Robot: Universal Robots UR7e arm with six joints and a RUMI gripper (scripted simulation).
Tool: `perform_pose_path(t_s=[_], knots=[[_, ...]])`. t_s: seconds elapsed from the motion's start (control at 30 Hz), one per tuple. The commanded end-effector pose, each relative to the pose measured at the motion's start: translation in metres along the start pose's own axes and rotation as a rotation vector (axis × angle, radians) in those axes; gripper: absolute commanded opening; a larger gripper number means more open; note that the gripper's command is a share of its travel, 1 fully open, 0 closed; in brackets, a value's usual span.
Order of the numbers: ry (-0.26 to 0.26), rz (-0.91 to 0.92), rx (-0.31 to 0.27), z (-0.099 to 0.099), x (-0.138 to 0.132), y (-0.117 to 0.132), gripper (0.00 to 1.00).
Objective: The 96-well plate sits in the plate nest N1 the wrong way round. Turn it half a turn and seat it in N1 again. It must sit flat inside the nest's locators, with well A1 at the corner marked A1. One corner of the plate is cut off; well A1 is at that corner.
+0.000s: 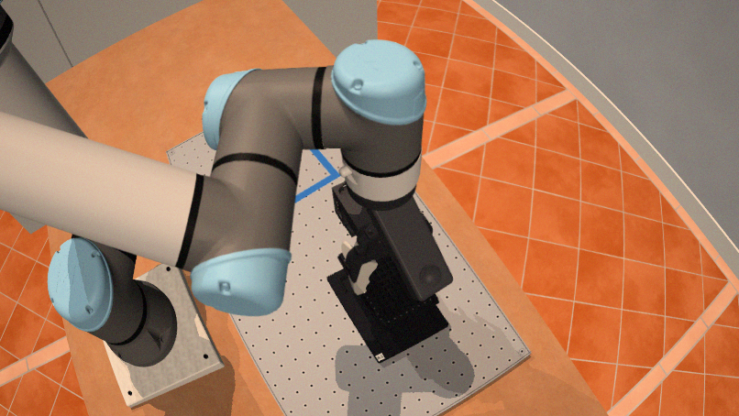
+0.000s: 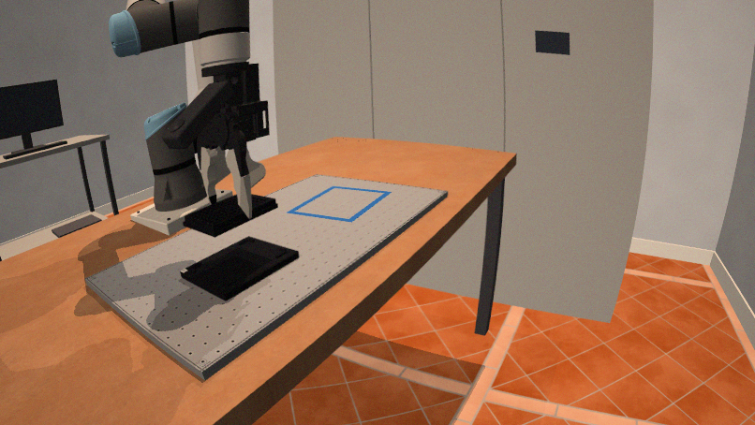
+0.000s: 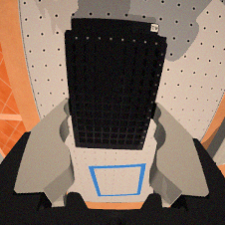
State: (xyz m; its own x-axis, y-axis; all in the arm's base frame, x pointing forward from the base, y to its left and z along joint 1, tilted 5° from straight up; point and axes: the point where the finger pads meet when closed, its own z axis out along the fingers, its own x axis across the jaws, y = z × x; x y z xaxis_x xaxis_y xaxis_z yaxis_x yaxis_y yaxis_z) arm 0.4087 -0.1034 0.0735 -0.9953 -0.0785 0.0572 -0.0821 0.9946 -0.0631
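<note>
The claw (image 2: 228, 203) grips the plate (image 2: 230, 213) by its two long sides, above the nest (image 2: 240, 265). The plate looks light, rigid and probably slick-walled, so a centred hold should stop it tilting.

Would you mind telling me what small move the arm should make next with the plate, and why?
Probably a straight descent. The gripper is shut on the 96-well plate, held level in the air above the nest N1. In the wrist view their long sides look lined up. I cannot make out the cut corner, so A1 is unconfirmed.
</note>
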Motion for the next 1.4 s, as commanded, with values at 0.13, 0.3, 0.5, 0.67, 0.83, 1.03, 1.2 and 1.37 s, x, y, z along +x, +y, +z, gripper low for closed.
perform_pose_path(t_s=[0.13,0.3,0.5,0.67,0.83,1.03,1.2,1.37], knots=[[-0.001,0.001,0.001,0.0,0.0,0.0,0.0],[-0.001,0.001,0.001,0.0,0.0,0.0,0.0],[-0.001,0.001,0.001,0.0,0.0,0.0,0.0],[-0.001,0.001,0.001,0.0,0.0,0.0,0.0],[-0.001,0.001,0.001,0.003,0.0,0.0,0.0],[-0.001,0.001,0.001,0.013,0.0,0.0,0.0],[-0.001,0.001,0.001,0.021,0.0,0.0,0.0],[-0.001,0.001,0.001,0.026,0.0,0.0,0.0]])
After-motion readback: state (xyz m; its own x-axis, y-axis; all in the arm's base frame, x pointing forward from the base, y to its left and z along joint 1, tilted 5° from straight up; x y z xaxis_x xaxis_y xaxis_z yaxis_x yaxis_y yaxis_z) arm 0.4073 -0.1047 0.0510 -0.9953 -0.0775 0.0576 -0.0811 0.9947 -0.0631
